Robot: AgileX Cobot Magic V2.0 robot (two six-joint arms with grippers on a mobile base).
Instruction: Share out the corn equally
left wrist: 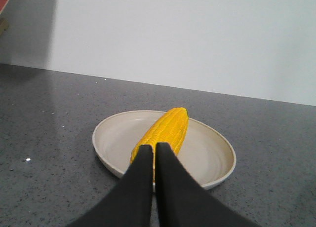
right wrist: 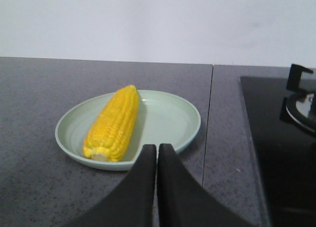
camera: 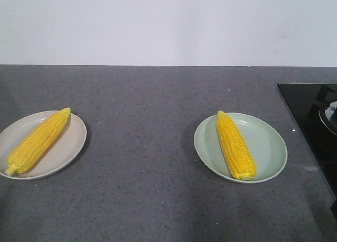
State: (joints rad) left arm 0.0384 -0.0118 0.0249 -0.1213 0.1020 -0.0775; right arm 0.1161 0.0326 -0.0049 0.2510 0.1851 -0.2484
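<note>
One cob (camera: 36, 141) lies on the beige plate (camera: 71, 142), left of the hob (camera: 310, 121); the other cob (camera: 235, 144) lies on the green plate (camera: 266, 144) beside it. The split looks even, so best leave both alone. Both arms sit low: left gripper (left wrist: 154, 150) and right gripper (right wrist: 157, 150) clenched, empty.

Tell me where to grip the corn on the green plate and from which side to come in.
Grip the corn on the green plate around its thick middle, coming straight down from above with the fingers across its width. It lies flat, the pale butt near the front rim and the tip pointing away, so a mid-length hold should balance it; the low rim probably hinders a side approach.
</note>
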